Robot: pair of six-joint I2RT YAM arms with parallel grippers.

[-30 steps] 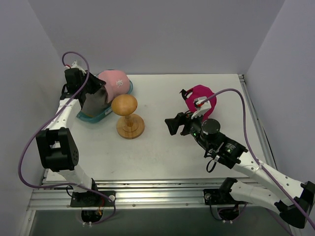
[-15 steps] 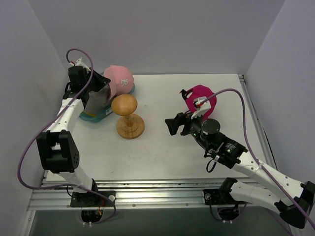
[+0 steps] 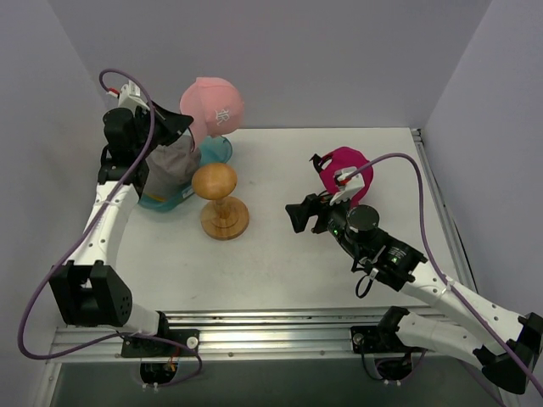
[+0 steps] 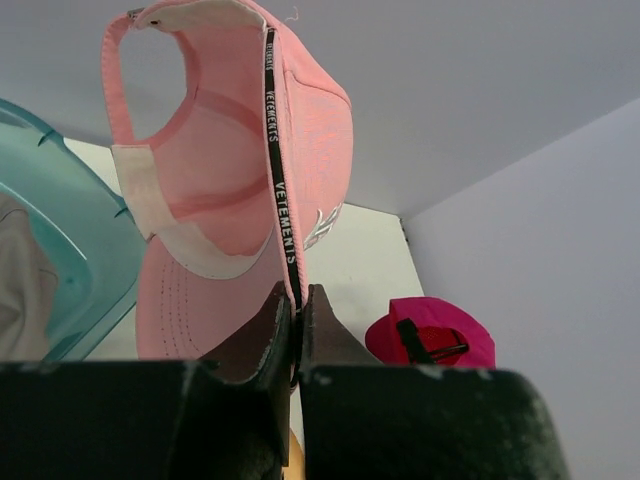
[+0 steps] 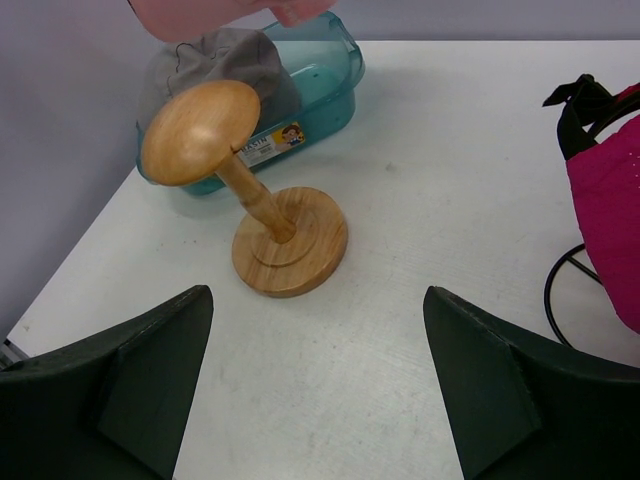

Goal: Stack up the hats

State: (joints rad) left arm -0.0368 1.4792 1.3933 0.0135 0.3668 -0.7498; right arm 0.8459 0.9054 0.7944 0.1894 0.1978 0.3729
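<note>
My left gripper [image 3: 181, 127] is shut on the rim of the light pink cap [image 3: 214, 103] and holds it up in the air above the teal tub [image 3: 212, 151]. In the left wrist view the pink cap [image 4: 235, 190] hangs from my closed gripper [image 4: 297, 312]. The grey cap [image 3: 167, 165] lies in the tub. The magenta cap [image 3: 344, 165] sits on the table at the back right, also in the left wrist view [image 4: 430, 335] and at the right wrist view's edge [image 5: 608, 200]. My right gripper [image 3: 305, 216] is open and empty over the table, right of the wooden hat stand [image 3: 219, 199]. The yellow-orange bucket hat is out of view.
The wooden hat stand [image 5: 235, 170] stands left of centre beside the teal tub [image 5: 310, 85]. Grey walls close the table on the left, back and right. A black wire loop [image 5: 570, 290] lies by the magenta cap.
My left gripper has lifted the light pink cap up out of the tub and away from the grey cap. The right arm has not moved.
</note>
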